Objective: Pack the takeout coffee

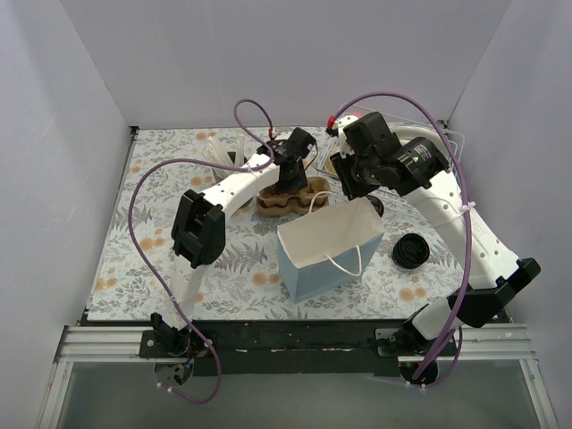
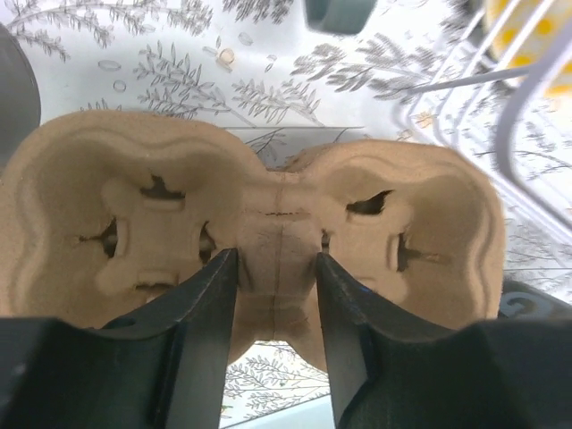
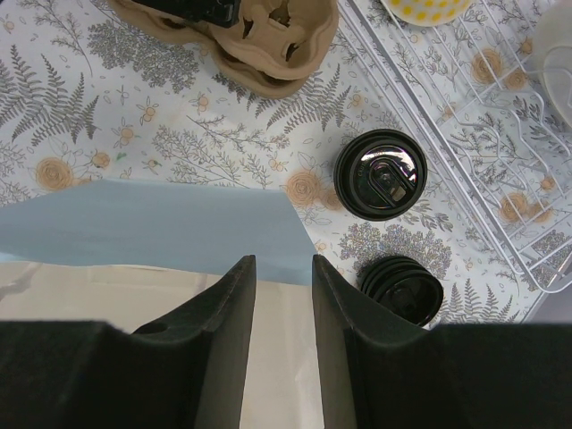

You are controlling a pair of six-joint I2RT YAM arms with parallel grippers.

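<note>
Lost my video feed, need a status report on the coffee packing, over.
Left gripper clamped on cup carrier centre. Right gripper over paper bag, grip unclear. Lidded cup on table, unpacked. Bag mouth open.

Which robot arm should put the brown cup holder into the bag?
The left one, probably. The left gripper pinches the middle ridge of the cup holder, just beyond the open bag. The right gripper hangs over the bag's rim, holding nothing.
</note>
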